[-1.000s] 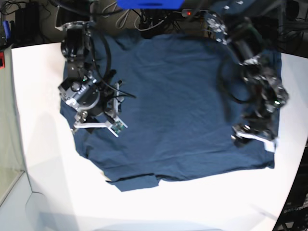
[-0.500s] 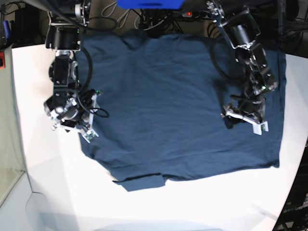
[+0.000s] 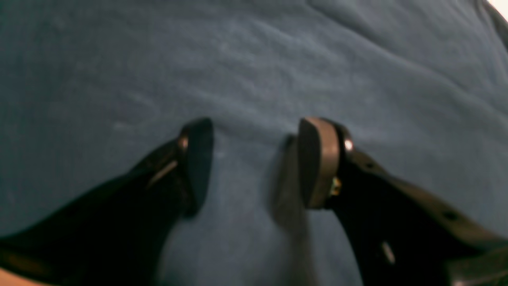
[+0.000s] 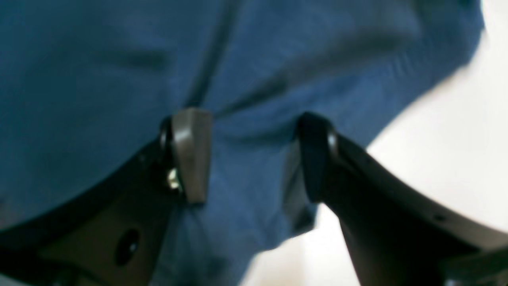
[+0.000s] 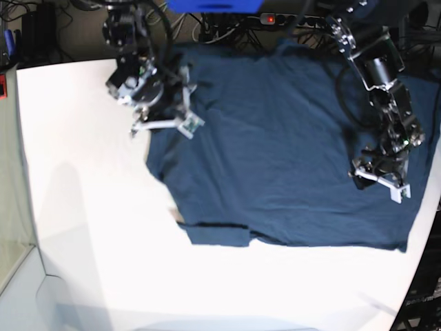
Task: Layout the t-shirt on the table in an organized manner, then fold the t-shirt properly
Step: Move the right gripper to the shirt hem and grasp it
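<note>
The dark navy t-shirt (image 5: 275,152) lies spread flat on the white table (image 5: 89,241), with its hem toward the near edge and one corner folded at the lower left. My right gripper (image 5: 165,126) stands open over the shirt's upper left edge. In the right wrist view its fingers (image 4: 190,155) straddle wrinkled t-shirt cloth (image 4: 99,79) beside bare table (image 4: 456,119). My left gripper (image 5: 379,181) is open over the shirt's right side. Its fingers (image 3: 317,163) stand apart above flat t-shirt cloth (image 3: 254,59), with nothing between them.
Cables and dark equipment (image 5: 227,27) run behind the table's far edge, with a blue object (image 5: 213,5) at the top. The table's curved edge (image 5: 420,262) passes close to the shirt's right corner. White tabletop stretches out left of the shirt and in front of it.
The shirt now lies further right on the table. My right gripper has moved up to the shirt's upper left edge. My left gripper has shifted slightly right.
</note>
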Tool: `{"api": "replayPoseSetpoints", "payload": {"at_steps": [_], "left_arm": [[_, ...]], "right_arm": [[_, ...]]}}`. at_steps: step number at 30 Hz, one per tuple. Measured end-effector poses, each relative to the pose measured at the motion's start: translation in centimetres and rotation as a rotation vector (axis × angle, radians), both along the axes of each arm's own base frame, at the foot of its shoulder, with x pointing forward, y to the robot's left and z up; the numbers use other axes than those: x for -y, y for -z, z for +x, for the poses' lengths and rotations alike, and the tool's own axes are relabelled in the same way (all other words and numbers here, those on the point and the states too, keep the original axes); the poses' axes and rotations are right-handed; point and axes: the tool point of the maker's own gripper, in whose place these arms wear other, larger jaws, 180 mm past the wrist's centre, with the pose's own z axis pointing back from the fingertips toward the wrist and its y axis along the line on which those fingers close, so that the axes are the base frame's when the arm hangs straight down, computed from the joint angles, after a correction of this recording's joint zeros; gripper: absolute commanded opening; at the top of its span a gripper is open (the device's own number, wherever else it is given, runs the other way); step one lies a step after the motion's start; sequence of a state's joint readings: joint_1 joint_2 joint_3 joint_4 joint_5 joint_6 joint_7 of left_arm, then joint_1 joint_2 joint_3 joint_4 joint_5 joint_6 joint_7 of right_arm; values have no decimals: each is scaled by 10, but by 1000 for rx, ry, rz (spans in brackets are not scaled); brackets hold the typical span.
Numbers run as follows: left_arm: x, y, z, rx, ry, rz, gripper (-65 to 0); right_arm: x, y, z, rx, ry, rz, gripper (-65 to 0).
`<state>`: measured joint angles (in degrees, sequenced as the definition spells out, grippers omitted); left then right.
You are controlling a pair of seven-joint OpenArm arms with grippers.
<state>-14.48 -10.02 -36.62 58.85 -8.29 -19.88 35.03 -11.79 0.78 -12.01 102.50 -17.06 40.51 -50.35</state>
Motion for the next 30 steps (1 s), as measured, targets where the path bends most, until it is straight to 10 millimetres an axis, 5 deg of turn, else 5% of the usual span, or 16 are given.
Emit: {"api": "replayPoseSetpoints", "payload": {"at_steps": [2,7,11,15,22,30], "left_arm": [[1,0,2,-12,13,16,-309],[5,-1,4,-16,33,28,-309],[5,-1,4,-12,33,26,-309],[6,0,4,-10,32,25,-309],[7,0,4,-9,33,22,-309],[6,1,1,3,28,18,-309]], "right_arm": [[1,-12,1,27,-16,-21,-293],[7,-77,59,257,1,-27,-293],[17,-90,87,303,0,-71,-292],[6,-110,144,357,5,-51,-292],[-39,-92,204,268,-41,43,-292],[-68,-48,210,186,-103,191,-292]]}}
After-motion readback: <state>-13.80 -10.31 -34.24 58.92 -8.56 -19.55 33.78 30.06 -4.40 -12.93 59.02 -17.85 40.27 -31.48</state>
